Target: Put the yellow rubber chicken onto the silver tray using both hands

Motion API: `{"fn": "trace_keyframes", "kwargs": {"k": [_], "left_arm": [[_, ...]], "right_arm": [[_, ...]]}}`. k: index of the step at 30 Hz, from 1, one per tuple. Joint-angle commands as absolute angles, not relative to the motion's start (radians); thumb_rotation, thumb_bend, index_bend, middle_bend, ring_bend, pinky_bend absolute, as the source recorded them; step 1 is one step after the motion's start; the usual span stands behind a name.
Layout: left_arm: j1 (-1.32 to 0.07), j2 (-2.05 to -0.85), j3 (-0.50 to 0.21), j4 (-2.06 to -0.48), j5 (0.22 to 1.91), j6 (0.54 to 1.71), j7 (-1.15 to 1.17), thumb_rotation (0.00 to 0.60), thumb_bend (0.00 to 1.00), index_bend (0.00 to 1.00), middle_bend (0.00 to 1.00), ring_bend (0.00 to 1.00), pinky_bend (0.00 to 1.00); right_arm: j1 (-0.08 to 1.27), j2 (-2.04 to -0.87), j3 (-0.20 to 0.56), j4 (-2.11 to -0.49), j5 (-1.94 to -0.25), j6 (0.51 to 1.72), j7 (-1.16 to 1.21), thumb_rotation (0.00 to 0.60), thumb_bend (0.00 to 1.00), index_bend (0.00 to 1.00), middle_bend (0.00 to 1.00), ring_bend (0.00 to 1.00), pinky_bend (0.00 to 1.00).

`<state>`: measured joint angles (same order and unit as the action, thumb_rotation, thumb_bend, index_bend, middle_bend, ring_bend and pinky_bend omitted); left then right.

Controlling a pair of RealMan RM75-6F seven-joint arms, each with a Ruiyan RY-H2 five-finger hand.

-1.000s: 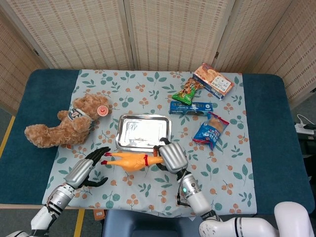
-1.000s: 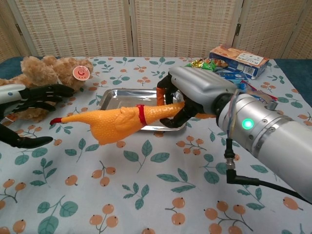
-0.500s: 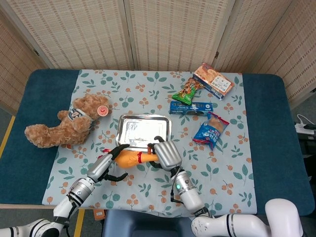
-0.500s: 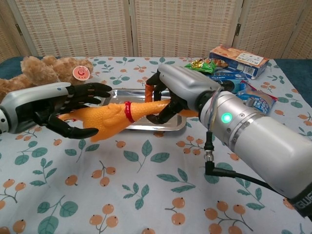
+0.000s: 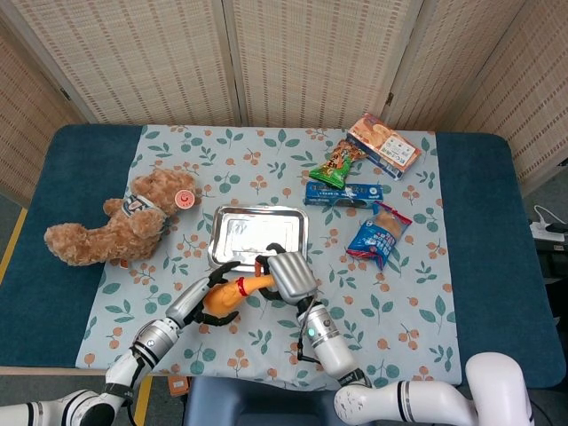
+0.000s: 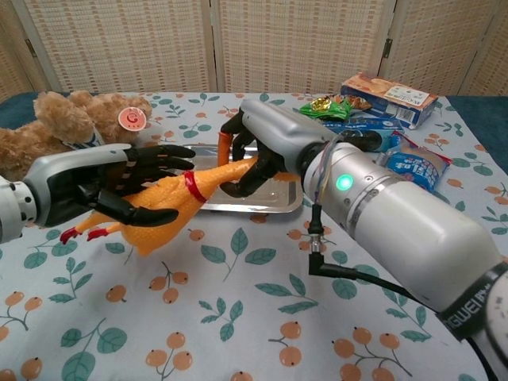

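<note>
Both hands grasp the yellow rubber chicken: left hand wraps its body, right hand clasps its neck. This shared hold supports the floppy toy just beside the rectangular silver metal tray.

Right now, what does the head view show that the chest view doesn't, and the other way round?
Only the head view shows the whole silver tray from above, empty, and the blue snack bag in full. Only the chest view shows the yellow rubber chicken from the side, lifted off the tablecloth, with its red feet hanging at the left and a red band around its neck. Both show the left hand gripping the body, the right hand holding the head end, and the teddy bear to the left.
</note>
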<state>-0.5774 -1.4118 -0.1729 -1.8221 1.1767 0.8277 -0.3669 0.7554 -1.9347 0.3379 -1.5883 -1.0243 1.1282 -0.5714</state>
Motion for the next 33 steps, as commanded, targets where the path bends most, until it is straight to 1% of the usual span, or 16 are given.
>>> {"fn": "trace_keyframes", "kwargs": {"k": [1, 5, 9, 10, 11, 12, 14, 16, 18, 19, 22, 24, 26, 28, 31, 33], "left_arm": [[-0.592, -1.403, -0.175, -1.819, 1.168, 0.802, -0.378, 0.600, 0.32, 0.00, 0.00, 0.00, 0.17], [-0.604, -1.401, -0.174, -1.804, 1.148, 0.793, -0.352, 0.600, 0.34, 0.00, 0.01, 0.03, 0.19], [-0.613, -1.399, -0.168, -1.789, 1.113, 0.781, -0.329, 0.600, 0.36, 0.02, 0.10, 0.12, 0.24], [-0.616, -1.399, -0.166, -1.787, 1.102, 0.777, -0.321, 0.600, 0.38, 0.05, 0.13, 0.15, 0.25], [-0.619, -1.399, -0.166, -1.785, 1.092, 0.776, -0.314, 0.600, 0.39, 0.11, 0.17, 0.20, 0.28], [-0.622, -1.400, -0.164, -1.784, 1.078, 0.774, -0.306, 0.600, 0.42, 0.19, 0.23, 0.25, 0.30], [-0.624, -1.401, -0.166, -1.785, 1.056, 0.777, -0.294, 0.600, 0.47, 0.31, 0.33, 0.32, 0.35], [-0.627, -1.404, -0.166, -1.786, 1.036, 0.784, -0.277, 0.600, 0.56, 0.42, 0.43, 0.39, 0.40], [-0.629, -1.406, -0.170, -1.793, 1.012, 0.788, -0.272, 0.600, 0.64, 0.50, 0.52, 0.45, 0.45], [-0.630, -1.408, -0.173, -1.795, 0.997, 0.793, -0.265, 0.600, 0.72, 0.57, 0.58, 0.50, 0.50], [-0.630, -1.416, -0.178, -1.803, 0.961, 0.808, -0.253, 0.600, 0.85, 0.71, 0.73, 0.61, 0.66], [-0.632, -1.418, -0.179, -1.808, 0.943, 0.813, -0.241, 0.600, 0.91, 0.76, 0.78, 0.65, 0.72], [-0.633, -1.421, -0.180, -1.811, 0.930, 0.823, -0.229, 0.600, 0.94, 0.77, 0.81, 0.68, 0.75], [-0.628, -1.434, -0.182, -1.815, 0.923, 0.865, -0.203, 0.600, 0.97, 0.79, 0.85, 0.72, 0.79], [-0.622, -1.451, -0.173, -1.829, 0.925, 0.921, -0.147, 0.600, 0.99, 0.81, 0.91, 0.78, 0.85], [-0.620, -1.454, -0.169, -1.846, 0.914, 0.935, -0.126, 0.600, 1.00, 0.82, 0.92, 0.79, 0.86]], "right_arm": [[0.763, -1.946, 0.342, -1.577, -1.028, 1.135, -0.559, 0.600, 0.30, 0.86, 0.61, 0.67, 0.66], [0.764, -1.947, 0.342, -1.578, -1.046, 1.149, -0.537, 0.600, 0.30, 0.86, 0.61, 0.68, 0.66], [0.762, -1.937, 0.342, -1.592, -1.054, 1.158, -0.523, 0.600, 0.30, 0.86, 0.61, 0.68, 0.66], [0.762, -1.935, 0.343, -1.595, -1.055, 1.159, -0.520, 0.600, 0.30, 0.86, 0.61, 0.68, 0.66], [0.762, -1.933, 0.343, -1.598, -1.056, 1.160, -0.517, 0.600, 0.30, 0.86, 0.61, 0.68, 0.66], [0.761, -1.930, 0.342, -1.603, -1.057, 1.162, -0.514, 0.600, 0.30, 0.86, 0.61, 0.68, 0.66], [0.761, -1.924, 0.341, -1.609, -1.058, 1.162, -0.514, 0.600, 0.30, 0.86, 0.61, 0.68, 0.66], [0.760, -1.917, 0.338, -1.616, -1.060, 1.166, -0.513, 0.600, 0.30, 0.86, 0.61, 0.68, 0.66], [0.759, -1.912, 0.337, -1.624, -1.063, 1.170, -0.511, 0.600, 0.30, 0.86, 0.61, 0.68, 0.66], [0.758, -1.907, 0.336, -1.630, -1.064, 1.172, -0.511, 0.600, 0.30, 0.86, 0.61, 0.68, 0.66], [0.756, -1.896, 0.334, -1.642, -1.065, 1.178, -0.511, 0.600, 0.30, 0.86, 0.61, 0.68, 0.66], [0.755, -1.889, 0.333, -1.648, -1.063, 1.181, -0.513, 0.600, 0.30, 0.86, 0.61, 0.68, 0.66], [0.754, -1.884, 0.333, -1.652, -1.062, 1.182, -0.513, 0.600, 0.30, 0.86, 0.61, 0.68, 0.66], [0.753, -1.878, 0.332, -1.657, -1.062, 1.184, -0.510, 0.600, 0.30, 0.86, 0.61, 0.68, 0.66], [0.750, -1.872, 0.328, -1.662, -1.064, 1.188, -0.505, 0.600, 0.30, 0.86, 0.61, 0.68, 0.66], [0.749, -1.869, 0.325, -1.662, -1.062, 1.189, -0.502, 0.600, 0.30, 0.86, 0.61, 0.68, 0.66]]}}
